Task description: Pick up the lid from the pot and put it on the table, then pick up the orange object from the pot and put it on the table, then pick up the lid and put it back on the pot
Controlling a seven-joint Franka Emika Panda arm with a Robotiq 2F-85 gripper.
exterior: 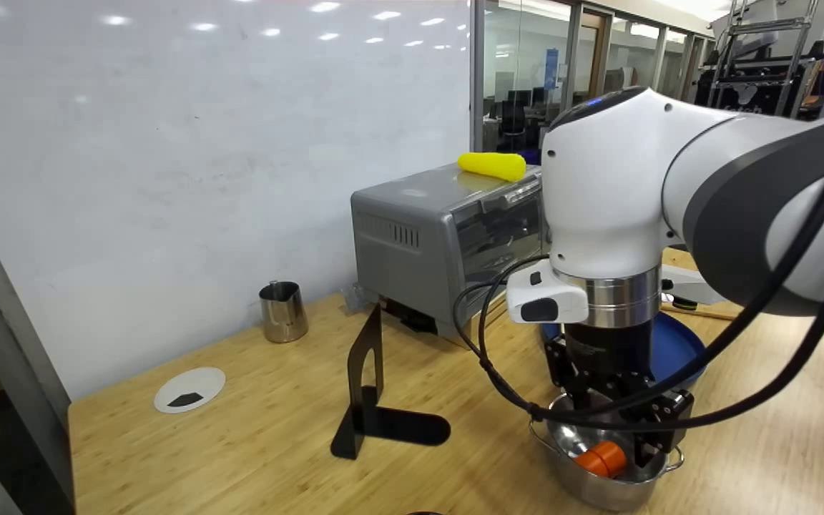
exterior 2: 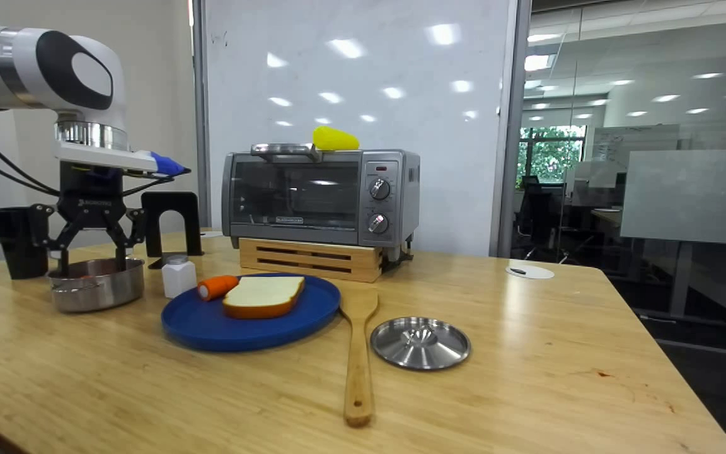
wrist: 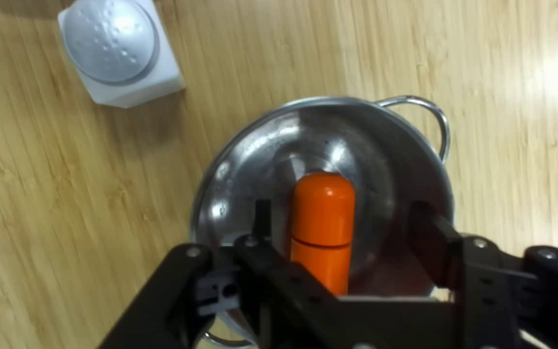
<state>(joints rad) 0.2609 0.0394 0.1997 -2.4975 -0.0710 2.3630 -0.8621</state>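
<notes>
In the wrist view I'm seeing my gripper (wrist: 342, 217) standing with its jaws well apart inside the rim of the pot (wrist: 269, 140), the orange object (wrist: 324, 213) lying loose between them; the gap on the right is looking wider than the one on the left. A white shaker (wrist: 116, 53) is standing just beside the pot. In an exterior view the lid (exterior 2: 423, 343) is resting on the table (exterior 2: 527, 391) near a wooden spatula (exterior 2: 358, 359), grained wood stretching from it to the table's edge. Its steel is gleaming around a central knob; the pot is shining too, wire handles looping outward. The orange object is looking glossy and round-ended, a groove crossing it.
</notes>
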